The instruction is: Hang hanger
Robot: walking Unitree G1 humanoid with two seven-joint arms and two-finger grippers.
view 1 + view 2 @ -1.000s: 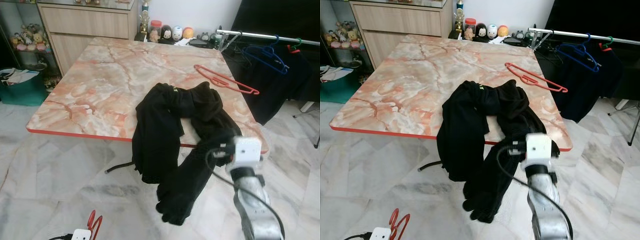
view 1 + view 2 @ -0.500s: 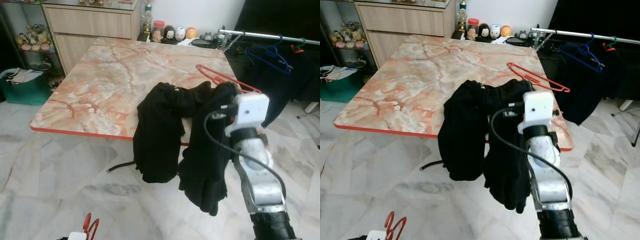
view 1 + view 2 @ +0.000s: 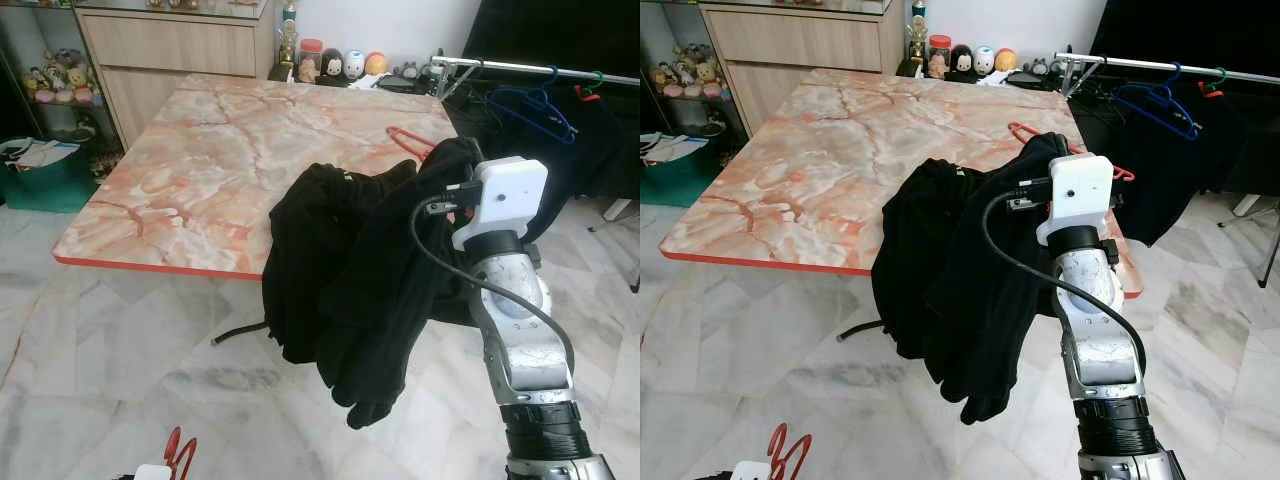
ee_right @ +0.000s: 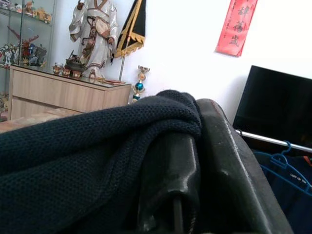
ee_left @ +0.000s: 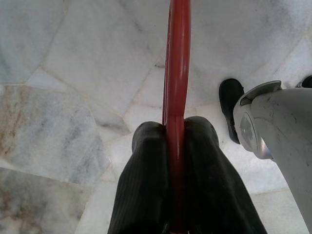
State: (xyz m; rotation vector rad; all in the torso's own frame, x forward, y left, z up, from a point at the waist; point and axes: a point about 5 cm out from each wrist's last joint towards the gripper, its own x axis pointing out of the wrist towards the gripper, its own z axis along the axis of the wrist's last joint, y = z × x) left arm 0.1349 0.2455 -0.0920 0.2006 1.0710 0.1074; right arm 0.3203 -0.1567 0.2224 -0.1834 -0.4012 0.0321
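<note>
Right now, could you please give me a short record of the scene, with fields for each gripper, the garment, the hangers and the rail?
right gripper: raised over the table's near edge, shut on the black garment
black garment: partly on the table, the rest lifted and hanging below the right gripper
left gripper: low above the marble floor, shut on a red hanger
second red hanger: on the table, partly hidden by the garment
clothes rail: beyond the table on the right, with a blue hanger on it

Head stereo pair downward; wrist close-ups.
</note>
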